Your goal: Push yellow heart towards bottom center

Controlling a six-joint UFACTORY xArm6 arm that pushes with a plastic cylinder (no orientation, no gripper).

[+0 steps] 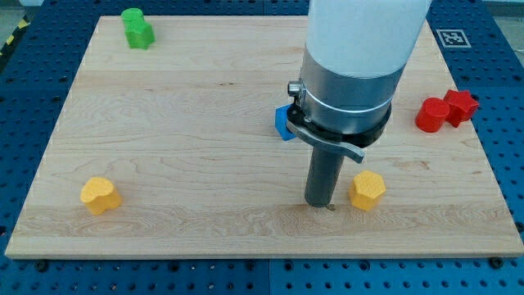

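The yellow heart (100, 195) lies near the board's bottom left corner. My tip (328, 206) rests on the board at the bottom, right of centre, far to the right of the heart. A yellow hexagon block (368, 190) sits just right of the tip, a small gap apart. The arm's wide white and grey body rises above the tip and hides the board behind it.
A blue block (283, 121) shows partly behind the arm's left side. A red cylinder (431, 115) and a red star (461, 106) touch each other at the right edge. A green block (137, 28) sits at the top left. The wooden board (188, 123) ends close below the heart.
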